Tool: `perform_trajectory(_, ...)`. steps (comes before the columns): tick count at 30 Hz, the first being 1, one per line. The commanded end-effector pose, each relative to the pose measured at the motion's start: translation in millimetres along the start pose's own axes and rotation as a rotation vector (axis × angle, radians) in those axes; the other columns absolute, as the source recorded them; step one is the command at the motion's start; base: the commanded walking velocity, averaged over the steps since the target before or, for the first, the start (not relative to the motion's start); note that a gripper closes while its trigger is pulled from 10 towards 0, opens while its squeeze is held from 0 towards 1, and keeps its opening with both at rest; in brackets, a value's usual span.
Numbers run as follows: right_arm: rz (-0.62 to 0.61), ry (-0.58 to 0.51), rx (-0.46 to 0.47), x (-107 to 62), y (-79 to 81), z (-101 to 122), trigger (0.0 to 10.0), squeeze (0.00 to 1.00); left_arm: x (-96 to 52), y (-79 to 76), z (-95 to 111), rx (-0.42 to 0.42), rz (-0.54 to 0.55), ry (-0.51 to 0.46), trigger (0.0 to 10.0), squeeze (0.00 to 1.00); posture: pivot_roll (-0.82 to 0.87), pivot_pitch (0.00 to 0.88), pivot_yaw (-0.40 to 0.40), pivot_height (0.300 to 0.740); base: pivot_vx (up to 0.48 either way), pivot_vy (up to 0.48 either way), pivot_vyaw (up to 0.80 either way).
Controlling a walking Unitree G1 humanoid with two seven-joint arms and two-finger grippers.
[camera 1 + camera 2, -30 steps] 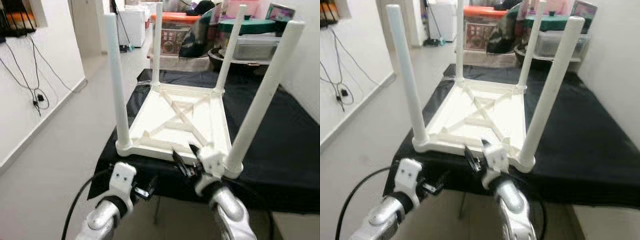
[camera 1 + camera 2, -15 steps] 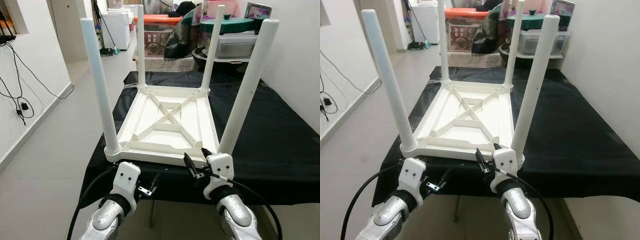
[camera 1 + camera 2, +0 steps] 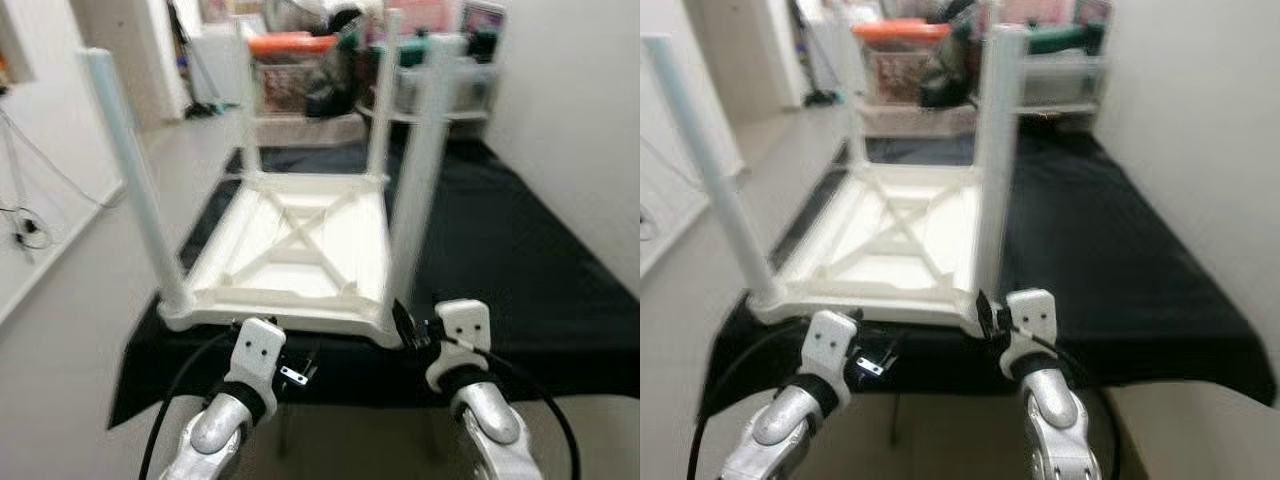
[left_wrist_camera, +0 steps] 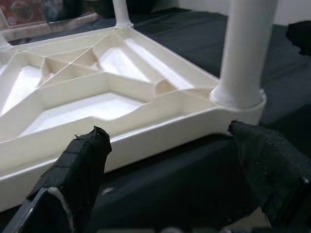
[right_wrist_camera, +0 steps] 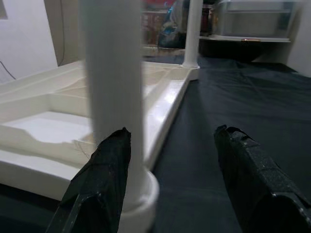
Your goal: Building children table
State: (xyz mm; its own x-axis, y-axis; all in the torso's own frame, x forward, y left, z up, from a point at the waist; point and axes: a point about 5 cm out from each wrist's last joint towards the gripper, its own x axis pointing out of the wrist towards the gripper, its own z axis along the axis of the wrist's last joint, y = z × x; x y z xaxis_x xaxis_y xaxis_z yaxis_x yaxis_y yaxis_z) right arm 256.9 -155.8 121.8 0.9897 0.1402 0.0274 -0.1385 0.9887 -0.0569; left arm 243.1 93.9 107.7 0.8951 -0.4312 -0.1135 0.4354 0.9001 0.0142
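A white plastic children's table (image 3: 290, 255) lies upside down on a black-covered bench (image 3: 520, 250), its four legs pointing up. My left gripper (image 3: 300, 372) hovers open just below the table's near edge; in the left wrist view, its fingers (image 4: 82, 160) stand wide apart in front of the rim (image 4: 160, 128). My right gripper (image 3: 405, 325) is open at the near right corner, beside the base of the near right leg (image 3: 415, 190). That leg (image 5: 114, 77) rises close to one right finger (image 5: 104, 179), untouched as far as I can tell.
Storage boxes and containers (image 3: 300, 70) crowd the far end of the bench. A white wall (image 3: 580, 120) runs along the right. Grey floor (image 3: 60, 330) lies open on the left, with cables (image 3: 20, 225) hanging on the left wall.
The whole picture has slid left and blurred, so the camera moved. The right gripper now sits at the near right leg's base instead of left of it. Both grippers stay open.
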Motion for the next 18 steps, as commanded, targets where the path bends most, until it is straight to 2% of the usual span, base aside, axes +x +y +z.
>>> perform_trajectory(1,0.014,-0.006,0.013,0.5,4.4,2,10.0,0.00,-2.3,6.1,-6,-0.017,0.024,0.029,10.0,0.00,0.01,0.000,-0.018,0.740,0.000,0.000,0.00)
perform_trajectory(11,0.046,-0.033,0.036,1.9,6.0,8,10.0,0.00,-4.1,6.7,-7,-0.021,0.026,0.031,10.0,0.00,0.01,0.007,-0.015,0.740,0.000,0.000,0.00)
perform_trajectory(16,0.125,-0.067,0.091,3.2,16.2,17,10.0,0.00,-5.6,7.1,-6,-0.030,0.030,0.024,10.0,0.00,0.02,0.014,-0.016,0.740,0.000,0.000,0.00)
perform_trajectory(18,0.164,-0.111,0.108,4.8,22.5,28,10.0,0.00,-6.5,7.6,-6,-0.035,0.035,0.022,10.0,0.00,0.02,0.016,-0.016,0.740,0.000,0.000,0.00)
